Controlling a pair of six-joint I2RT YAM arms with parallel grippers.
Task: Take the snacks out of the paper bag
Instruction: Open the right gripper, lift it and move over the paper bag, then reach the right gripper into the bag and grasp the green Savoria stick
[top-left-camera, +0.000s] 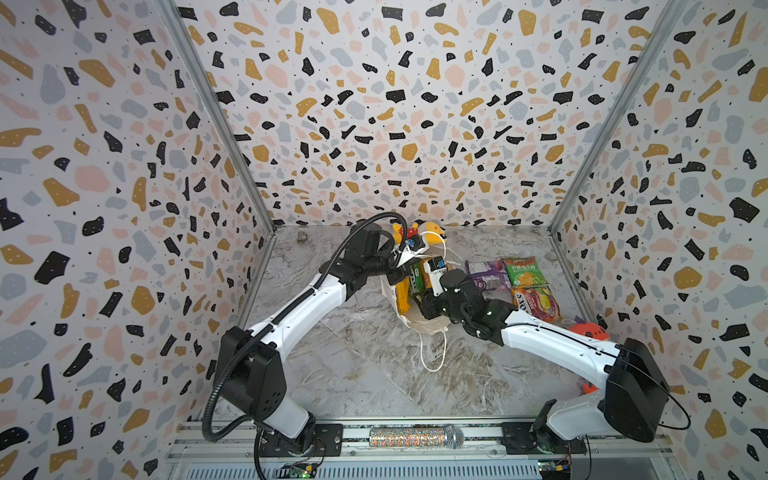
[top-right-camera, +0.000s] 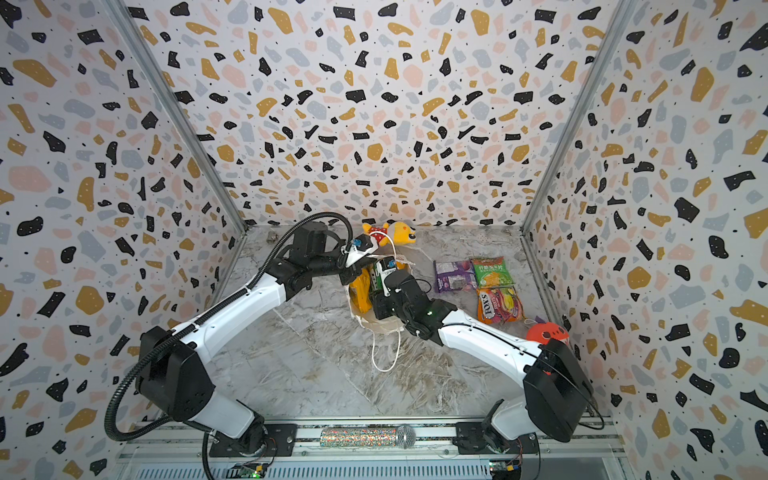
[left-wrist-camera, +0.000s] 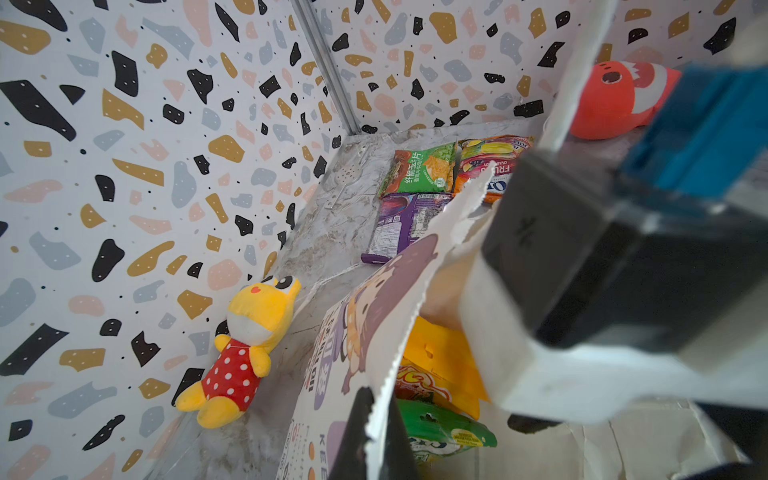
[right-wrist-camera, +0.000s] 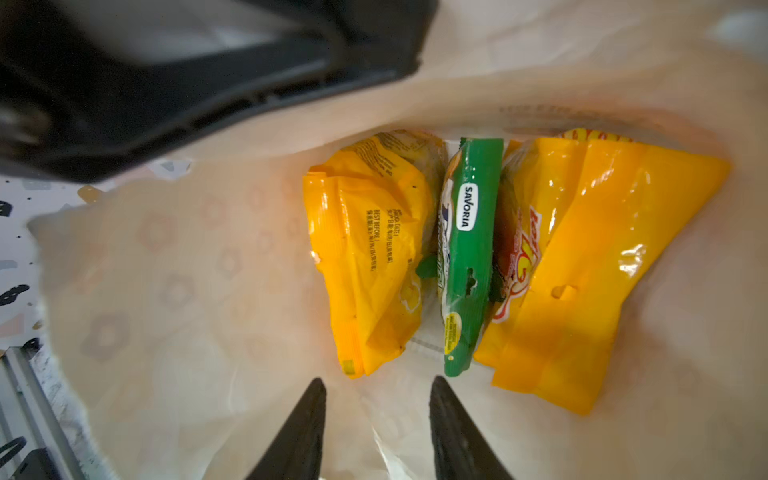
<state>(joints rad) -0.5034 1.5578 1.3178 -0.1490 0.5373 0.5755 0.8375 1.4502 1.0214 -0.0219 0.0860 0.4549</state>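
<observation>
The task looks about half done. In both top views three snacks lie flat on the marble table, right of the centre of the frame and outside the paper bag (top-left-camera: 417, 324) (top-right-camera: 374, 325): a purple packet (top-left-camera: 488, 274) (top-right-camera: 455, 275), just beside it a green packet (top-left-camera: 521, 270) (top-right-camera: 492, 270), and below these two a red-pink FOX'S packet (top-left-camera: 534, 303) (top-right-camera: 498, 305). The bag itself is in the middle of the frame, between the two arms, with its mouth held wide. The left gripper (left-wrist-camera: 376, 419) is clamped on the serrated upper edge of the bag, one black finger on each side of the paper, so it keeps the mouth wide. The right wrist view looks down into the bag, and three snacks stand there on edge, side by side and touching: an orange-yellow packet (right-wrist-camera: 370, 257), a green SAVORIA packet (right-wrist-camera: 465, 257) in the middle, and a second orange-yellow packet (right-wrist-camera: 582, 270). The right gripper (right-wrist-camera: 376, 382) is inside the bag with its fingers apart and nothing between them, just short of the packets and touching none of them. I judge that three packets are left to take out, and that the step in hand is the reach for the next one; which one it aims at, I cannot tell.
</observation>
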